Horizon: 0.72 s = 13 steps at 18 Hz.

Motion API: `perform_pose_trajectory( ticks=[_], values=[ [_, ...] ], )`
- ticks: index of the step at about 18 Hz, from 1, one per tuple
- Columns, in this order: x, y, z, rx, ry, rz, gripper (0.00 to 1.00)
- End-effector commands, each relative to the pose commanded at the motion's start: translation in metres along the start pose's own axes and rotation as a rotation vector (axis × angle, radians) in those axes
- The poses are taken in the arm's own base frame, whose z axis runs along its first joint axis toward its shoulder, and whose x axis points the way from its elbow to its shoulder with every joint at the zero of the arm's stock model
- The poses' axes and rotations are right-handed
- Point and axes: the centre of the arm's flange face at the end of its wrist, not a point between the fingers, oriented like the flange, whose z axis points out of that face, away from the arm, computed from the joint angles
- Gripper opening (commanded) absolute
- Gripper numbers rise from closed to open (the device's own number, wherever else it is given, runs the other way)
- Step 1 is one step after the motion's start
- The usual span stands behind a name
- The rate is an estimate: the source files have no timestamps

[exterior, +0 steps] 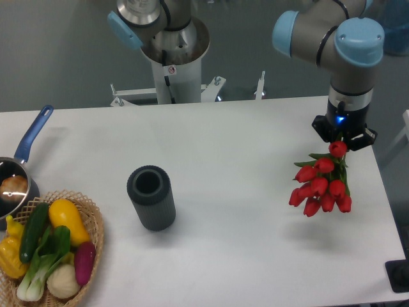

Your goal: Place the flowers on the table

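Note:
The flowers (321, 184) are a bunch of red tulips with green stems, hanging heads down at the right side of the white table (243, 147). My gripper (344, 136) is shut on the stem end and holds the bunch above the tabletop. The fingertips are mostly hidden behind the top tulip and the leaves.
A dark grey cylinder vase (151, 197) stands at centre left. A wicker basket (96, 230) with vegetables sits at the front left corner. A pan with a blue handle (29, 137) lies at the left edge. The arm's base (172, 57) stands behind the table.

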Motion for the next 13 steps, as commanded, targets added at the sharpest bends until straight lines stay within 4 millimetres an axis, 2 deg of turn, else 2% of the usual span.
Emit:
perform_pose_trajectory(
  ticks=[6,10,13],
  values=[
    [0.009,-0.006,0.009,-0.004,0.024,0.010,0.00],
    [0.030,-0.010,0.044,-0.032,0.081,0.018,0.00],
    [0.040,-0.023,0.054,-0.038,0.102,0.004,0.00]
  ],
)
